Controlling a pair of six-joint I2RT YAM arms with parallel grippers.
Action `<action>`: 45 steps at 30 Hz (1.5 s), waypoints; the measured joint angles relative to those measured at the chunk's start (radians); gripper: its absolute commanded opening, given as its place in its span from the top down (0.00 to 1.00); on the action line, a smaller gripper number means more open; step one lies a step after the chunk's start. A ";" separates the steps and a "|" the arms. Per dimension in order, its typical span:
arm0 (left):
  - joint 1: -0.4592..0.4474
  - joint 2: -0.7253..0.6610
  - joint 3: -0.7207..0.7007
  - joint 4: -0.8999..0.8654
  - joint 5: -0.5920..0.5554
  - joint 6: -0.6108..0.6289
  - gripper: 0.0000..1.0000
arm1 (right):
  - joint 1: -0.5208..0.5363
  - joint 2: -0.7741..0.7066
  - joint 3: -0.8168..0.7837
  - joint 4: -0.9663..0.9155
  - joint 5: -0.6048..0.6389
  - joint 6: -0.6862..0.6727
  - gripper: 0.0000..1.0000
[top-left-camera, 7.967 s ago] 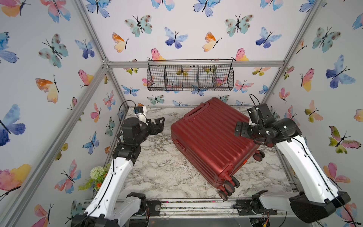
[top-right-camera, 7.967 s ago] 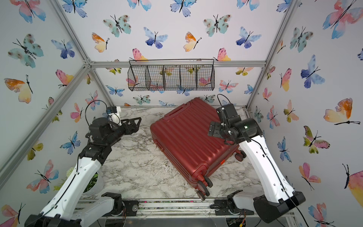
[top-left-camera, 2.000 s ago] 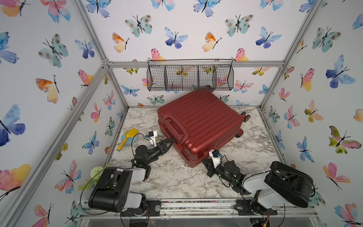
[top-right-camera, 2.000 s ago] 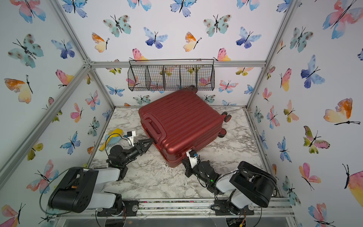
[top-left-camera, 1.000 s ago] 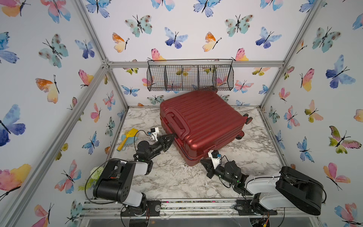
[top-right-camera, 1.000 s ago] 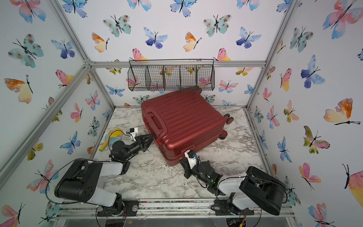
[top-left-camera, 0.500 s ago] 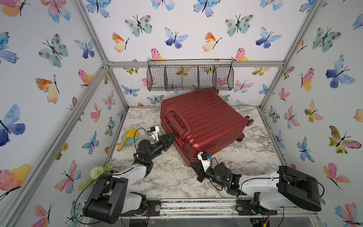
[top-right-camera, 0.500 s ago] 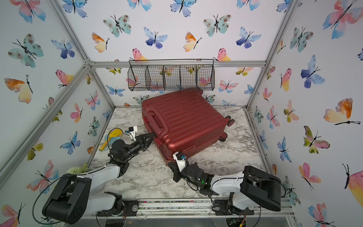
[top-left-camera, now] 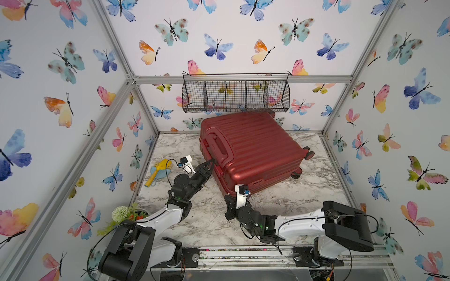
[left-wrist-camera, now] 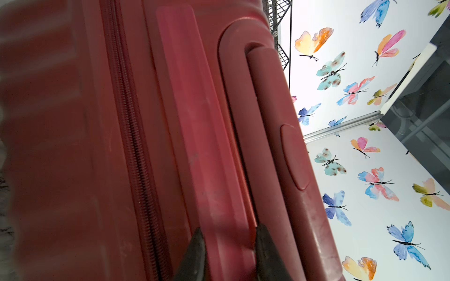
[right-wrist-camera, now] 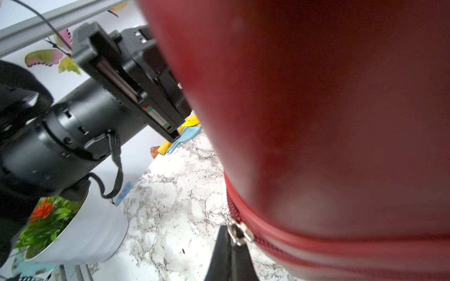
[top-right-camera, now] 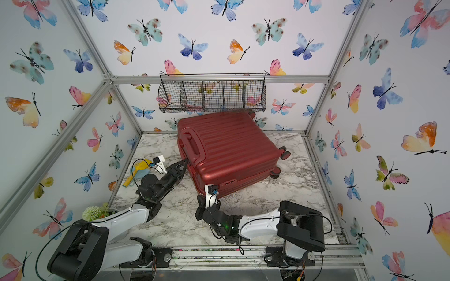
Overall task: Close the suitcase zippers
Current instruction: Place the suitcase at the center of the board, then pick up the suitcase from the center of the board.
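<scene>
zipper pull (right-wrist-camera: 239, 233), right pincer (right-wrist-camera: 231, 240) clamped (wrist-only)

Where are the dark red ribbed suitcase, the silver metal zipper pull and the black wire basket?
dark red ribbed suitcase (top-left-camera: 255, 146): in a top view, on its ribbed upper shell.
silver metal zipper pull (right-wrist-camera: 239, 233): right wrist view, on its metal body.
black wire basket (top-left-camera: 236, 97): in a top view, on its front mesh.
</scene>
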State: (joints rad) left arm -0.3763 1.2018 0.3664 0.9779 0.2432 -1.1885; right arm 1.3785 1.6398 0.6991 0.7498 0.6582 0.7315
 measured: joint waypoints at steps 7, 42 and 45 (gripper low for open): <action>-0.026 -0.017 -0.039 0.047 0.004 -0.004 1.00 | 0.079 0.088 0.029 0.129 0.189 -0.073 0.97; -0.045 -0.125 -0.102 -0.177 0.278 0.267 0.49 | -0.037 -0.178 0.456 -0.980 -0.379 -0.352 0.30; -0.023 -0.233 -0.102 -0.260 0.289 0.360 0.43 | -0.080 -0.143 0.647 -1.194 -0.363 -0.359 0.31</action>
State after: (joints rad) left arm -0.3988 0.9688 0.2642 0.7181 0.5323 -0.8280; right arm 1.2980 1.4967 1.3460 -0.4442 0.2951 0.3725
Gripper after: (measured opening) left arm 0.538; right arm 0.698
